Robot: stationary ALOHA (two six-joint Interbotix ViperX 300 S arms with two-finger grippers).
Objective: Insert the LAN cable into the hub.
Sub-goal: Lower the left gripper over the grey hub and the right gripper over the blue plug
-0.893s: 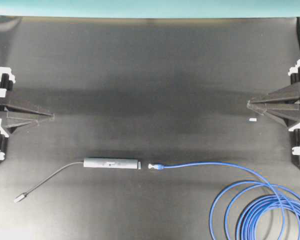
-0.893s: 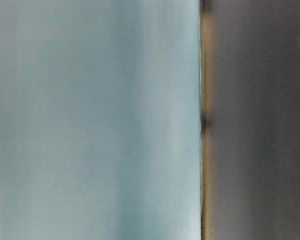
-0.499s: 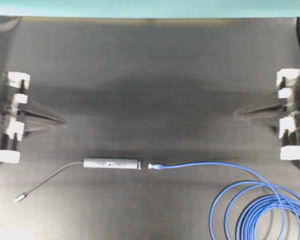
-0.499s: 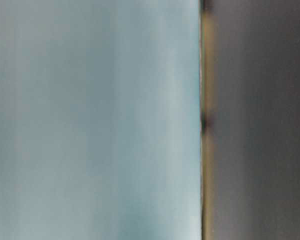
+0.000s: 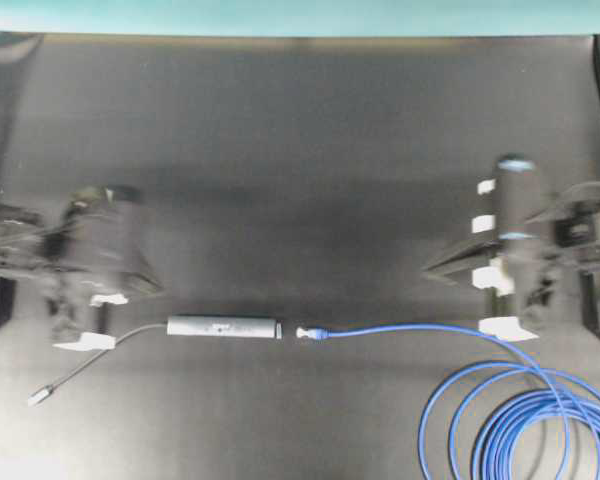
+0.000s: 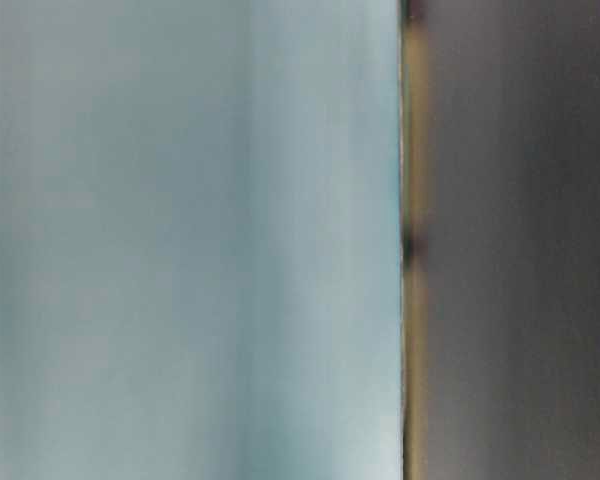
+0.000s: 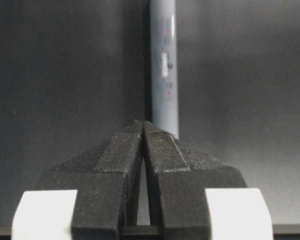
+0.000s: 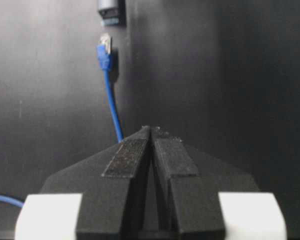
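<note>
The grey hub (image 5: pixel 225 327) lies flat near the table's middle, its thin grey cord running left to a silver plug (image 5: pixel 40 396). The blue LAN cable's plug (image 5: pixel 310 333) lies just right of the hub's end, apart from it, and the cable's loops (image 5: pixel 520 425) fill the bottom right. My left gripper (image 5: pixel 152 288) hovers blurred above and left of the hub, shut and empty. In the left wrist view its tips (image 7: pixel 142 123) meet just before the hub (image 7: pixel 164 65). My right gripper (image 5: pixel 428 272) is shut and empty above the cable. In the right wrist view the closed tips (image 8: pixel 151 129) sit short of the plug (image 8: pixel 105 52).
The black table mat (image 5: pixel 300 150) ends at a teal strip (image 5: pixel 300 15) along the far edge. The table-level view is a blur of pale blue-grey (image 6: pixel 180 240) and a dark band (image 6: pixel 520 240), with no object to make out.
Both arms have swung in from the table's sides toward the middle, grippers still shut. The hub and the LAN cable have not moved.
</note>
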